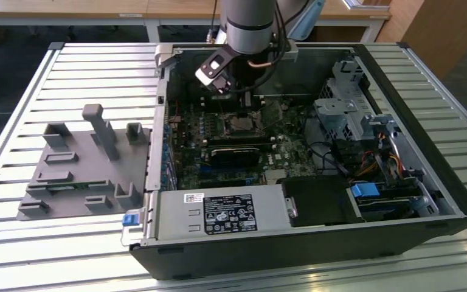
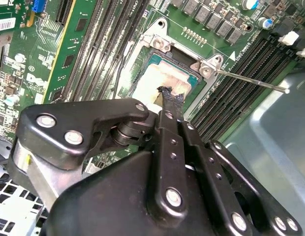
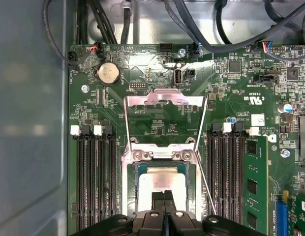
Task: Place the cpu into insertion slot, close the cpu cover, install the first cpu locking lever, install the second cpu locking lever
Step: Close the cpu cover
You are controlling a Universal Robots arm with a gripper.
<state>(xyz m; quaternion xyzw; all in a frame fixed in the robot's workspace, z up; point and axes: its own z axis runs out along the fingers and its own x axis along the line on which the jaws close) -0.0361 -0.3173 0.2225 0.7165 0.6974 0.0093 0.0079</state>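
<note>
The cpu lies in its slot beneath pressed-together, empty fingers; the cpu cover stands open and a locking lever is unlatched.

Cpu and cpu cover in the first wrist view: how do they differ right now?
The cpu is a solid pale square; the cover is a silvery frame with a window. The cpu lies flat in the socket; the cover is swung open, away from it. Both are square and metallic.
</note>
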